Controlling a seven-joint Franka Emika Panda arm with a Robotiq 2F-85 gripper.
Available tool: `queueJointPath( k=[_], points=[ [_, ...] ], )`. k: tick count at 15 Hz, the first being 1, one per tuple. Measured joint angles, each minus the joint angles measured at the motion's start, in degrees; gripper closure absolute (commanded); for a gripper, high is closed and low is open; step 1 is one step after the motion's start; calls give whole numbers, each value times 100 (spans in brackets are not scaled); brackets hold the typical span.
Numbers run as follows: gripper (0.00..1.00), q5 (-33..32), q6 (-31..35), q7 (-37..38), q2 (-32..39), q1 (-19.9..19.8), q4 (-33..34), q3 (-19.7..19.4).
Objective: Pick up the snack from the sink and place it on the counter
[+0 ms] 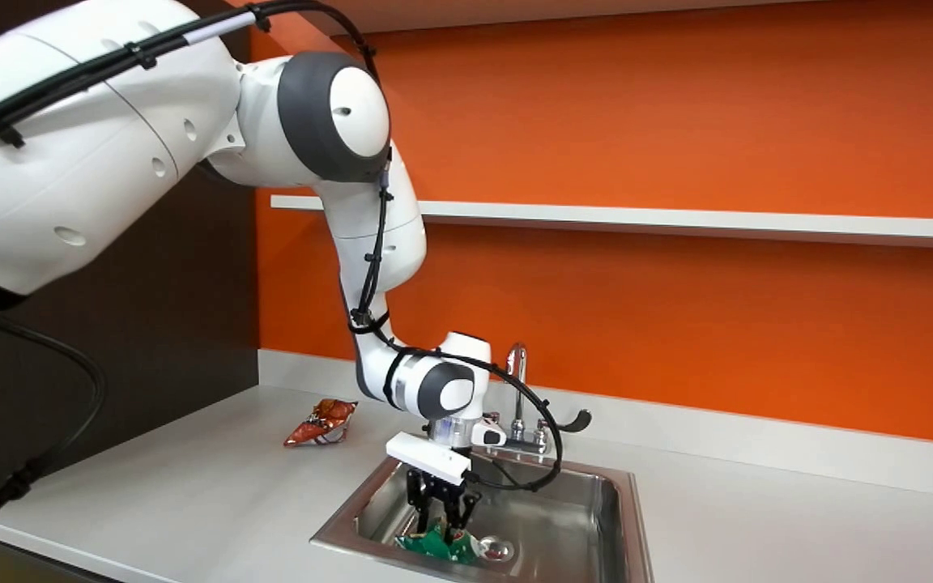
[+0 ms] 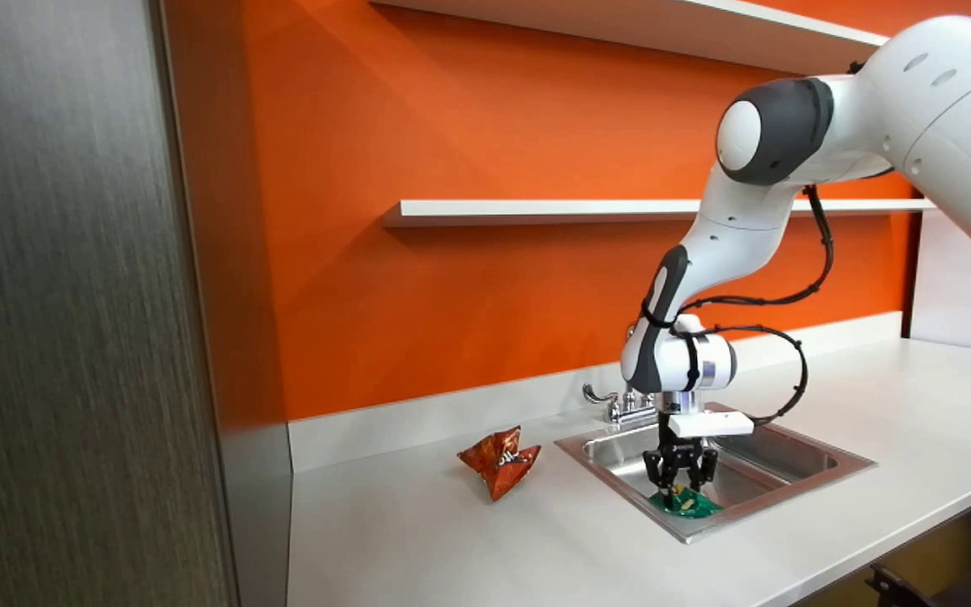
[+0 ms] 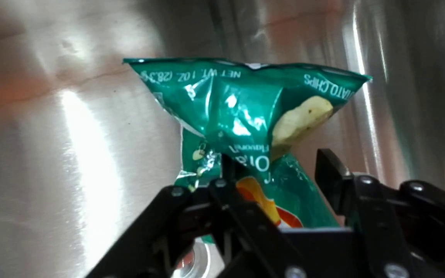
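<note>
Item: small, flat green snack packet [image 3: 242, 96], crinkly glossy wrapper, printed in white and yellow. Location: floor of the rectangular stainless steel sink [image 1: 632, 518].

Item: black two-fingered end effector [image 3: 278, 166], pointing down inside the sink. Condition: fingers spread, nothing clamped. In the wrist view, one finger overlies the wrapper; the other stands just beside its edge, a gap showing. Whether the overlying finger presses in, I cannot tell from where I stand.

Item: long, smooth, light grey-white table [image 1: 758, 518], around the sink. Destination.

Item: crumpled, shiny orange-red packet [image 2: 500, 462], on the table near the sink. Not wanted.

Handling notes, my judgement. Step in hand: the grasp. Shift the end effector slightly so both fingers straddle the packet's creased middle; a bite on one flank could slide off the slick wrapper. Close slowly, since the bag probably holds air and will give before it holds. Check that it follows the fingers, then raise it straight up, clear of the sink's rim. Only then travel sideways; release low, beside the sink, apart from the orange-red packet.
</note>
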Motion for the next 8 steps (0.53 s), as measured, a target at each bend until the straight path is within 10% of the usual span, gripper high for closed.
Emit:
queueJointPath(
  k=[3, 8],
  points=[
    [98, 0, 0, 0, 3, 0, 21, 1],
    [99, 0, 0, 0, 2, 0, 81, 6]
  ],
)
